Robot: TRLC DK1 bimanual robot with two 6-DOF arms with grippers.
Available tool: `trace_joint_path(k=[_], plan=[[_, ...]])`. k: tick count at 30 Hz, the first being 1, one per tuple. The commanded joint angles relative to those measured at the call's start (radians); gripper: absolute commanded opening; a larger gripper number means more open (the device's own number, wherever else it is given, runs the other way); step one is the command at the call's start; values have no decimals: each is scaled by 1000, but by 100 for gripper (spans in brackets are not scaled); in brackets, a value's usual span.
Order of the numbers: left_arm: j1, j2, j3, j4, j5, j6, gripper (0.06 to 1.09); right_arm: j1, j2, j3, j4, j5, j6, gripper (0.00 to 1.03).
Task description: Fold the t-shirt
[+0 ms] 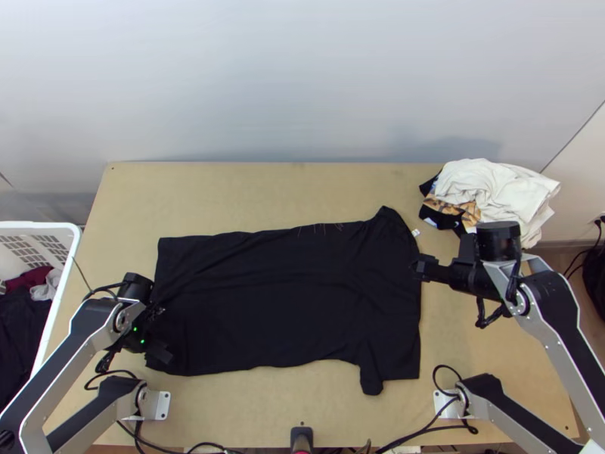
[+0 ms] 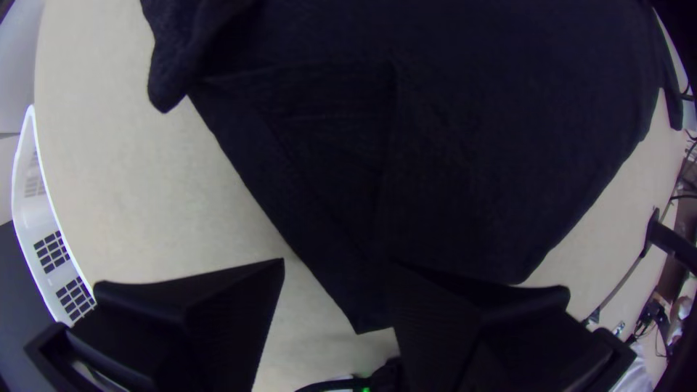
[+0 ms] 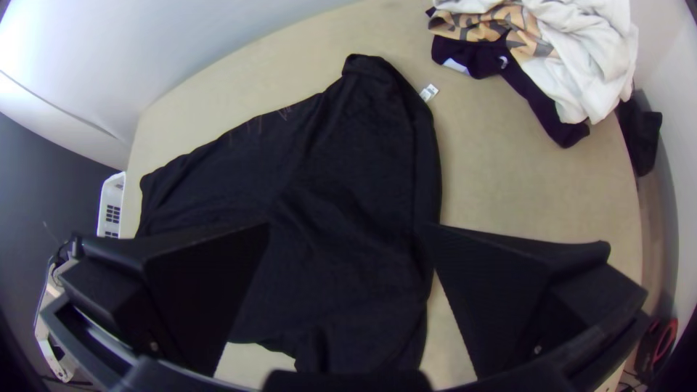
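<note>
My left gripper (image 2: pixel 337 263) and right gripper (image 3: pixel 347 226), both parted, unloaded; black t-shirt (image 1: pixel 287 295), presumably light and limp, best pinched at its hem corners (image 1: pixel 165 245).

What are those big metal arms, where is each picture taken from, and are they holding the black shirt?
They're two robot arms: the left arm and the right arm. One picture looks down from high above; the others come from cameras on the arms' wrists. A black shirt lies spread on the wooden table, with a clothes pile nearby and a white basket beside the table. The left gripper and right gripper are open at opposite ends of the shirt, holding nothing.
</note>
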Motion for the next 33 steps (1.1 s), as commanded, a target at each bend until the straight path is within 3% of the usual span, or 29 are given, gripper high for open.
trace_joint_path(k=[1, 4, 10, 13, 17, 24, 27, 33], plan=[[-13, 18, -4, 12, 5, 6, 71, 2, -12, 36, -28, 1, 1, 99], [-18, 26, -4, 16, 10, 7, 66, 5, -14, 50, -42, -1, 1, 99], [-10, 37, -4, 18, 16, 7, 66, 7, -23, 50, -54, 1, 1, 99], [-10, 60, -4, 22, 30, 15, 57, 7, -31, 48, -58, 1, 1, 99], [-10, 73, -4, 22, 30, 15, 57, 5, -34, 39, -62, 1, 1, 99], [-1, 73, -4, 27, 77, 41, 28, 7, -32, 50, -65, 1, 5, 99], [-1, 72, -7, 56, 85, 45, 10, 7, -32, 53, -68, 1, 5, 99], [8, 63, 39, 88, 85, 6, 10, 42, -26, 66, -92, -1, 5, 97]])
